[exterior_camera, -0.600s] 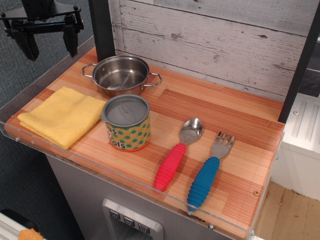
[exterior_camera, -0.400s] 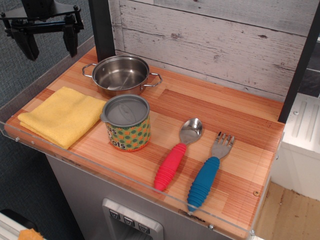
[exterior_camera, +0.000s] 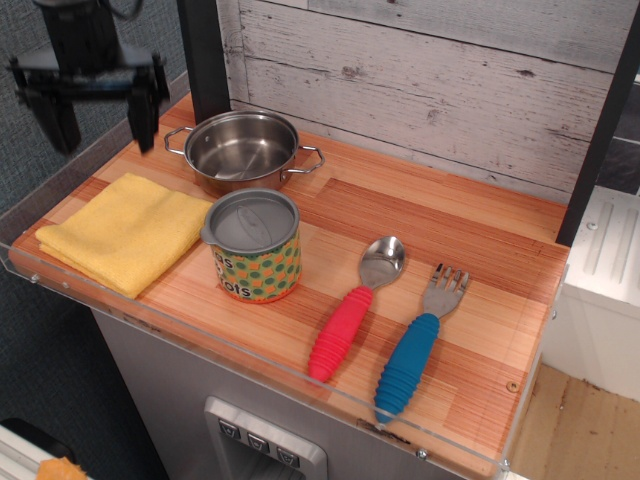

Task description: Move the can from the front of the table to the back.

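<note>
The black two-fingered pincer (exterior_camera: 98,112) hangs in the upper left of the frame, above the far-left corner of the orange-brown wood-plank bench (exterior_camera: 450,225). Its fingers are spread wide and hold nothing. It is well apart from its target, so the reach appears not yet made.

The short tin can with grey lid and yellow-orange green-dotted label (exterior_camera: 254,246) stands upright in the lower-left centre, near the clear acrylic front rim. It has not been shifted to the back.

Surroundings: a shiny two-handled steel pot (exterior_camera: 243,150) sits directly behind the can, just beside it, and occupies the nearest back position. A folded yellow cloth (exterior_camera: 125,231) lies just to the can's left; whether they touch cannot be told. A red-handled spoon (exterior_camera: 356,308) and a blue-handled fork (exterior_camera: 420,345) lie to the right, apart from the can.

Judgement: the pot blocks a straight path rearward. Open plank to the pot's right, before the whitewashed wall, looks the likelier placement.
</note>
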Controlling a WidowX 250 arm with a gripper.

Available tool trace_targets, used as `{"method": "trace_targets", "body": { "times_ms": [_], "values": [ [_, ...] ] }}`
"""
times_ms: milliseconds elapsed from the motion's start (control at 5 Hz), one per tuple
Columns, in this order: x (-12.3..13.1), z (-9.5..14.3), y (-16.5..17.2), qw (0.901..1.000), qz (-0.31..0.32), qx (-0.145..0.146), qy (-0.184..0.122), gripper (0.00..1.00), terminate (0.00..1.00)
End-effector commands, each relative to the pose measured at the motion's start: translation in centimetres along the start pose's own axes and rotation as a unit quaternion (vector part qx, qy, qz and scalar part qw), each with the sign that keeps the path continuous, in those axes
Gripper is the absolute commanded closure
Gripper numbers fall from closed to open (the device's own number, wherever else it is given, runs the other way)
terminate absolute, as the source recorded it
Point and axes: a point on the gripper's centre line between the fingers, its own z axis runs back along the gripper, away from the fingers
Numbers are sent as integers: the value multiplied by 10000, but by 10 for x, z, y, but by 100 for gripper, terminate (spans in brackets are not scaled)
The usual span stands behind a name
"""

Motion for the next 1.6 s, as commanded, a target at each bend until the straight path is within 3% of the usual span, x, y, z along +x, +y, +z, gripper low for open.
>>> {"method": "trace_targets", "body": {
  "times_ms": [0,200,400,600,1000,1200,1400],
  "values": [
    [-35,11,-8,9815,-1893,-100,255,0,0],
    [-52,-1,-21,9608,-2750,298,208,0,0],
    [-73,-7,-35,9380,-3442,368,206,0,0],
    [-81,-17,-45,9253,-3760,471,140,0,0],
    [-69,-33,-64,9017,-4309,303,-181,0,0],
    [-60,-38,-76,8975,-4395,54,-363,0,0],
    [-52,-40,-87,9007,-4320,-111,-454,0,0]
  ]
}}
